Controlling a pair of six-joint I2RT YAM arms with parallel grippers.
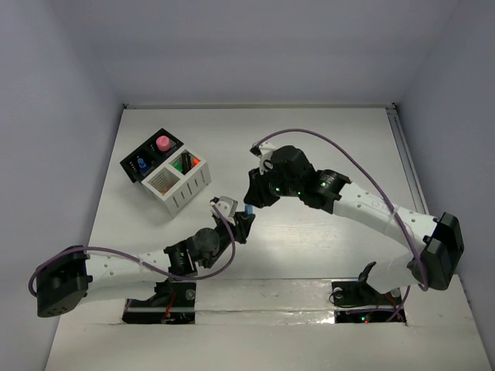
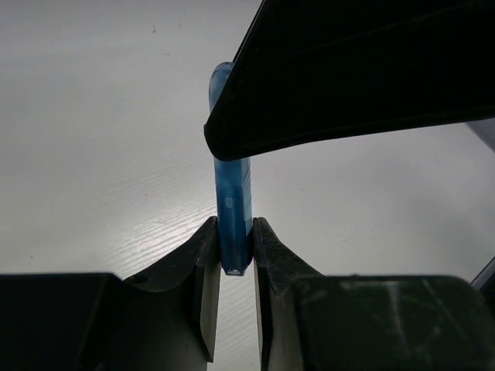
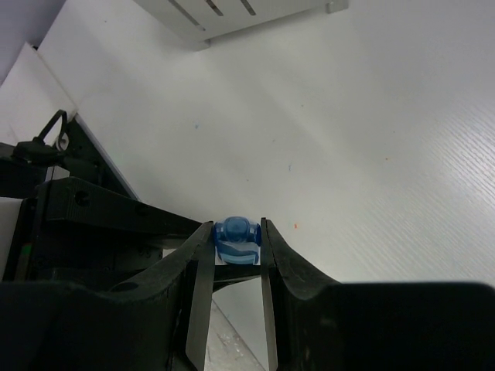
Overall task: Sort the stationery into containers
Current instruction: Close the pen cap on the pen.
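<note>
While both grippers hang close together over the middle of the table (image 1: 325,139), the left gripper (image 2: 234,232) has its jaws narrowly apart, clamped on one end of a translucent blue marker (image 2: 232,193). The right gripper (image 3: 237,232) pinches the marker's other end. The marker's long axis runs roughly near to far between them. At far left, the black box (image 1: 147,158) holds a pink piece (image 1: 163,144) and a blue piece (image 1: 142,165). In the joined white box (image 1: 189,189), the farther compartment holds green and orange pieces (image 1: 186,162).

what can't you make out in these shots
- Left wrist view: upper end of the translucent blue pen, covered by a black finger of the right tool.
- Right wrist view: white slatted box, cut off by the top edge.
- Top view: items in the black compartment box, too small to identify.
</note>
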